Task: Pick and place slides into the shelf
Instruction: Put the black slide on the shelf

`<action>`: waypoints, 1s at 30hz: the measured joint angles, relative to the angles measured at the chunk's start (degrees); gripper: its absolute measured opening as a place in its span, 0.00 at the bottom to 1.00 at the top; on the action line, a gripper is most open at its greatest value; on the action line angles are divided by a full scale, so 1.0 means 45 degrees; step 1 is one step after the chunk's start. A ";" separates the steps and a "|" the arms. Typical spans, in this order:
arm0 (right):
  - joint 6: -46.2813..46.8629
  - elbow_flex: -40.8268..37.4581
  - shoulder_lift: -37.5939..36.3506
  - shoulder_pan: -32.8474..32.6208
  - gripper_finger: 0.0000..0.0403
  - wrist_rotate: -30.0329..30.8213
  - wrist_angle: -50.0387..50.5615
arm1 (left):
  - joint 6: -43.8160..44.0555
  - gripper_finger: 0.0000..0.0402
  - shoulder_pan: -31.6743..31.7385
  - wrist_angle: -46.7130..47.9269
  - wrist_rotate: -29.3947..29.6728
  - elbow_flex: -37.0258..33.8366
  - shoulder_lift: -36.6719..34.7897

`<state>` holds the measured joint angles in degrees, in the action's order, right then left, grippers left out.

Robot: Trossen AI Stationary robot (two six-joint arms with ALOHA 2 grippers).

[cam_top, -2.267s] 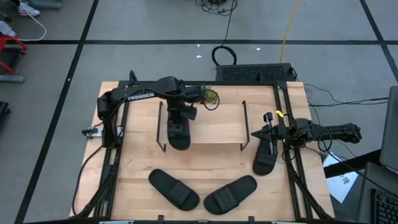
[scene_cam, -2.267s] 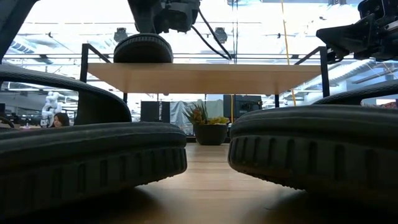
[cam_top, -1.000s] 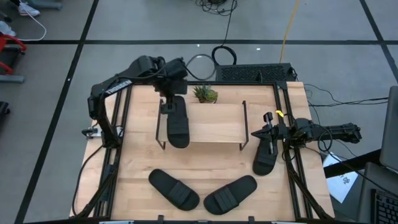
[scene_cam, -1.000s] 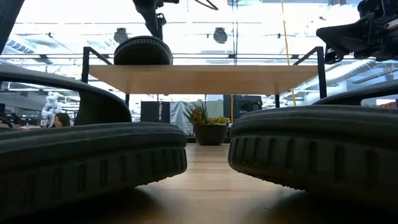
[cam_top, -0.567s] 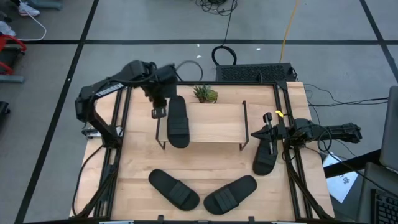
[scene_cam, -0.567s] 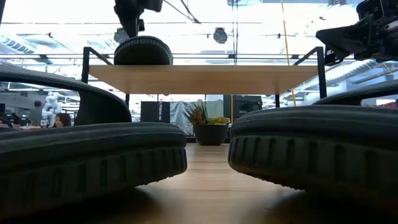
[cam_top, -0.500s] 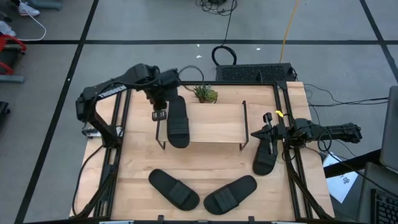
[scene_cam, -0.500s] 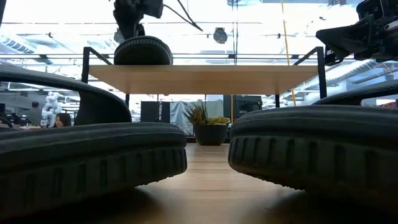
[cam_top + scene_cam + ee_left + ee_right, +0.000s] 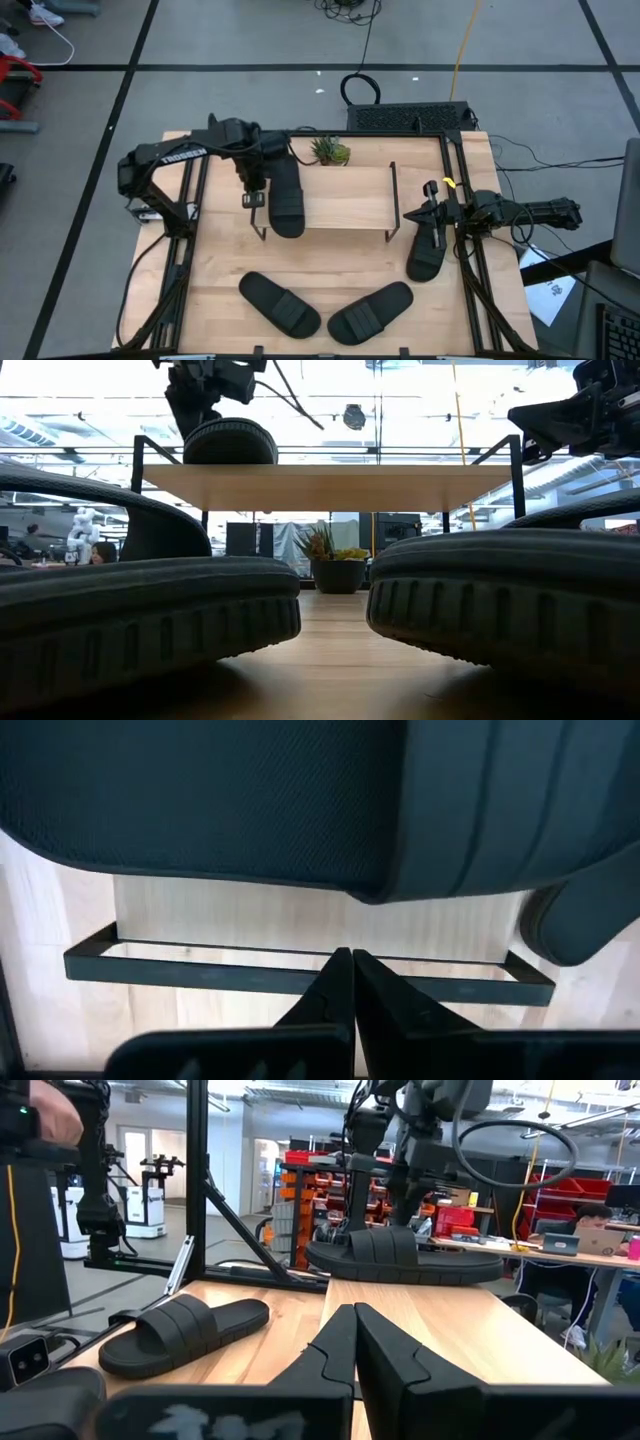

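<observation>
My left pincer (image 9: 254, 199), shut and empty, hangs beside the shelf (image 9: 340, 203), whose left end carries one slide (image 9: 286, 195); three wait on the tabletop (image 9: 220, 262), my shut right pincer (image 9: 436, 218) over one.

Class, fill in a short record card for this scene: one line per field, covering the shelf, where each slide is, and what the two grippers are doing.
shelf: stands mid-table, wooden top with black side frames
slide on shelf: lies on the shelf's left end
slides at the front: two, on the table in front of the shelf
fourth slide: on the table right of the shelf, below the right gripper
left gripper: shut, empty, beside the shelf's left end
right gripper: shut, waiting at the table's right side
potted plant: behind the shelf
</observation>
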<state>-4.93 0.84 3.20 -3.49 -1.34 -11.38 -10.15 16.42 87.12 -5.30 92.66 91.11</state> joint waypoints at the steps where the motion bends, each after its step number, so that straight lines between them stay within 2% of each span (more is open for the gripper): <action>1: 0.0000 0.0000 0.0000 0.0004 0.00 0.0000 -0.0021 | -0.0001 0.00 -0.0033 -0.0067 0.0057 0.0000 0.0000; 10: 0.0003 0.0000 0.0000 0.0001 0.00 0.0000 -0.0091 | 0.0009 0.00 -0.0036 -0.0354 0.0098 0.0005 0.0197; 20: 0.0005 0.0000 0.0000 0.0001 0.00 0.0004 -0.0100 | -0.0248 0.00 0.0070 -0.0476 0.0139 0.0043 0.1109; 30: 0.0000 0.0000 0.0000 0.0002 0.00 0.0003 -0.0096 | -0.0548 0.00 0.0272 -0.0749 0.0083 0.0039 0.1156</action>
<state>-4.93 0.84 3.20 -3.48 -1.33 -11.81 -12.62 17.65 83.76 -4.93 92.84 96.31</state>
